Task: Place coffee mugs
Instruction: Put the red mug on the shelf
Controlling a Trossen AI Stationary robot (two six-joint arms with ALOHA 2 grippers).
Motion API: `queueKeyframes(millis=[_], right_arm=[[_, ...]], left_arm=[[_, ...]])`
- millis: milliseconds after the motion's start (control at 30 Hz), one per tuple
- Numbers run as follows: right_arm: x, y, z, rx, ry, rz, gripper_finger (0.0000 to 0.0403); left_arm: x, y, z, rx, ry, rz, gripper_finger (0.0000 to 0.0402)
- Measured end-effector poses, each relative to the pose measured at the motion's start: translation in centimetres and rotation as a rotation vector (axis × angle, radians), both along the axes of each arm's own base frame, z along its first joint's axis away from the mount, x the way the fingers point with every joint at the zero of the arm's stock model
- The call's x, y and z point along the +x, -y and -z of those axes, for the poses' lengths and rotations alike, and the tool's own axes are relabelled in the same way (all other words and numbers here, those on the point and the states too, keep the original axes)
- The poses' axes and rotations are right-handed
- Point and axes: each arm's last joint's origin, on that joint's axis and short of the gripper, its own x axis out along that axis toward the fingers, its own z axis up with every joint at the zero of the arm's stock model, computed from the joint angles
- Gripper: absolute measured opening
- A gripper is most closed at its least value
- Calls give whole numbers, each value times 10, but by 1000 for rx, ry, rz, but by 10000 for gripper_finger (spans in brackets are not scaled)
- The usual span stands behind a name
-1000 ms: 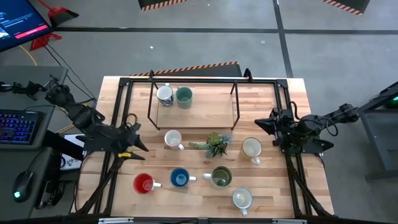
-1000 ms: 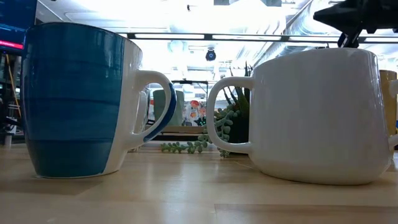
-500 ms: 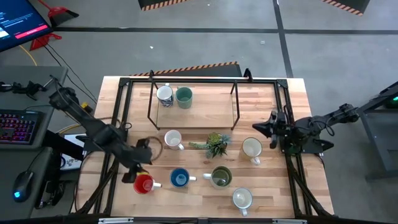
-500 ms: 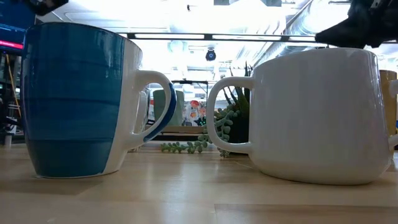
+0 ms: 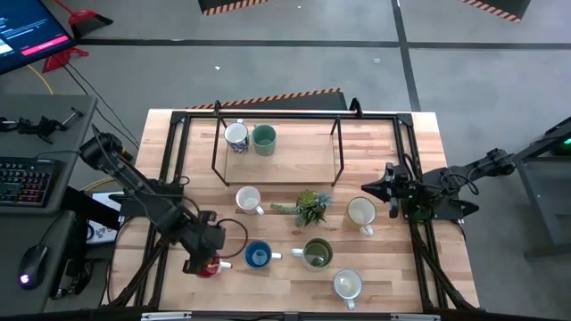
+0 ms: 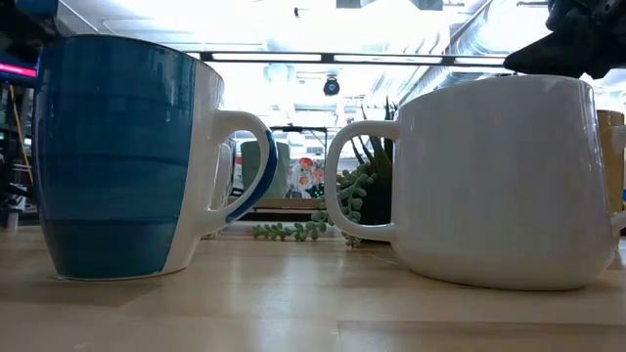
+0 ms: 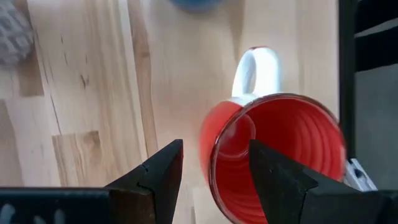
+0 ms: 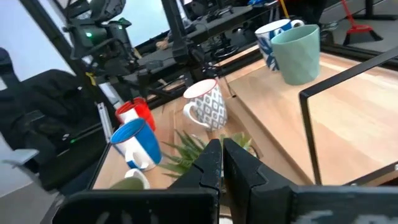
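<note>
The red mug [image 7: 273, 155] stands upright near the table's front left, its white handle pointing toward the blue mug [image 5: 258, 256]. My left gripper [image 7: 214, 168] is open just above it, one finger over the mug's inside and one outside its wall; it also shows in the high view [image 5: 200, 259]. Whether it touches, I cannot tell. My right gripper [image 5: 366, 187] is shut and empty, just beyond the cream mug [image 5: 361, 211]. A patterned white mug [image 5: 236, 135] and a teal mug [image 5: 264, 138] stand on the raised shelf [image 5: 303, 160].
A patterned white mug [image 5: 248, 200], an olive mug [image 5: 318, 254] and a white mug [image 5: 347, 284] stand on the table. A small spiky plant [image 5: 308, 207] lies mid-table. The shelf's black frame [image 5: 339, 143] rises at the back.
My left gripper has swung from the table's left side toward the near edge and the right, and has come down over the red mug, fingers open. The mugs have stayed where they were.
</note>
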Motion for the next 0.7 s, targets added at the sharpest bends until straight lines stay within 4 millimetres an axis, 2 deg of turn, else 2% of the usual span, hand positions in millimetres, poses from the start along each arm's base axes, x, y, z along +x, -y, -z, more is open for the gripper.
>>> queueKeyframes(millis=[467,700], right_arm=[[0,-1,1,2,-10,-37,0],[0,-1,1,2,-10,-37,0]], left_arm=[[9,20,40,91,-145,-83,172],[12,22,50,109,-181,-154,172]])
